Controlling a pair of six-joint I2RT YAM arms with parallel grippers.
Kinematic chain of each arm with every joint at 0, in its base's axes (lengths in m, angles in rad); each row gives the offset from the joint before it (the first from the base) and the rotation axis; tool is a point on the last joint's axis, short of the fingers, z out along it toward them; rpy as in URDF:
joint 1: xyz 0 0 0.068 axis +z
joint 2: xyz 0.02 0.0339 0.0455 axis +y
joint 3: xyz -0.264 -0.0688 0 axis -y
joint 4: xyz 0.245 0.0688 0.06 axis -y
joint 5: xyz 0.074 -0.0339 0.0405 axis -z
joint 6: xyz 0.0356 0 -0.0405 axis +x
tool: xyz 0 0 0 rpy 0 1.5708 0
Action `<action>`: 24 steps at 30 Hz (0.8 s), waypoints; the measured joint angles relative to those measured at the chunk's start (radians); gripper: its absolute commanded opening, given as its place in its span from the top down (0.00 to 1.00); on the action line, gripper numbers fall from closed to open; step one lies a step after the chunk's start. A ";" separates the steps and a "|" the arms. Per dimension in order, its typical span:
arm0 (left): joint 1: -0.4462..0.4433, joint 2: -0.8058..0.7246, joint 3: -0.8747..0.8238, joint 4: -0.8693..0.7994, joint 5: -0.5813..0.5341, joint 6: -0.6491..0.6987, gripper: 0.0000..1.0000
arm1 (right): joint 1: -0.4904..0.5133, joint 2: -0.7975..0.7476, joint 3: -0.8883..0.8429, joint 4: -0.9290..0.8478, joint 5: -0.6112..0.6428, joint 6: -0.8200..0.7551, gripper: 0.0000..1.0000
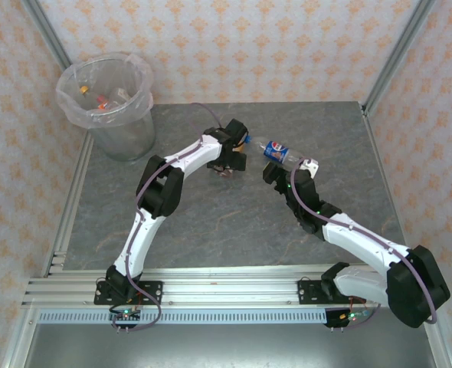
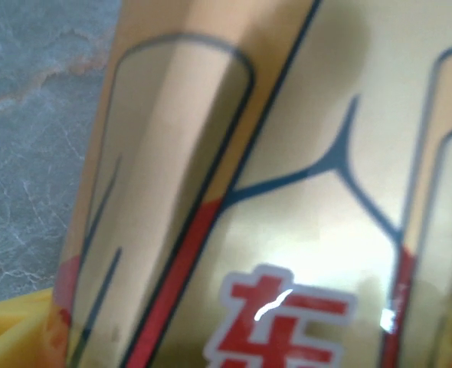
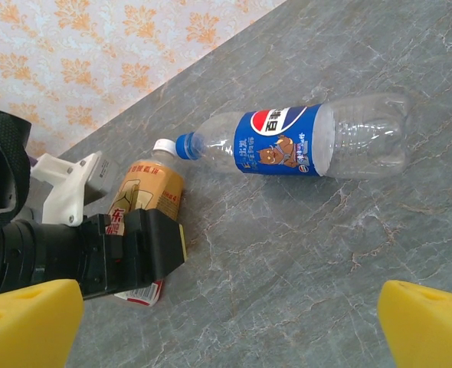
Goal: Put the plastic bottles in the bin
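Top external, then both wrists: one pair of jaws wide, one unclear

Top external: a grey marbled table point(image 1: 211, 222) inside an aluminium frame point(image 1: 57, 230), orange-flowered wallpaper point(image 1: 249, 46) behind. The bin point(image 1: 130, 138) stands at the table's 10 o'clock corner with bottles point(image 1: 103, 100) inside. The left gripper point(image 1: 230, 161) hangs near the middle; a blue-labelled bottle point(image 1: 280, 151) lies at its 3 o'clock.

Left wrist: an orange-labelled bottle point(image 2: 272, 192) sits right against the lens, one yellow pad point(image 2: 11, 330) at 7 o'clock; whether the jaws pinch it I cannot tell.

Right wrist: the right gripper point(image 3: 227, 323) is wide open and empty. The blue-labelled bottle lies on its side at 1 o'clock, cap toward 9; the orange-labelled bottle lies at 9 o'clock, half covered by the left gripper.
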 measured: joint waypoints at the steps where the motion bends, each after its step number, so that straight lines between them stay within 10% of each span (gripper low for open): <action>1: 0.000 0.008 0.020 0.000 0.000 0.016 0.09 | 0.000 0.000 0.000 0.000 0.000 0.000 0.01; 24: -0.006 0.095 0.167 -0.056 -0.100 0.215 0.34 | 0.000 0.000 -0.002 -0.003 0.011 0.000 0.01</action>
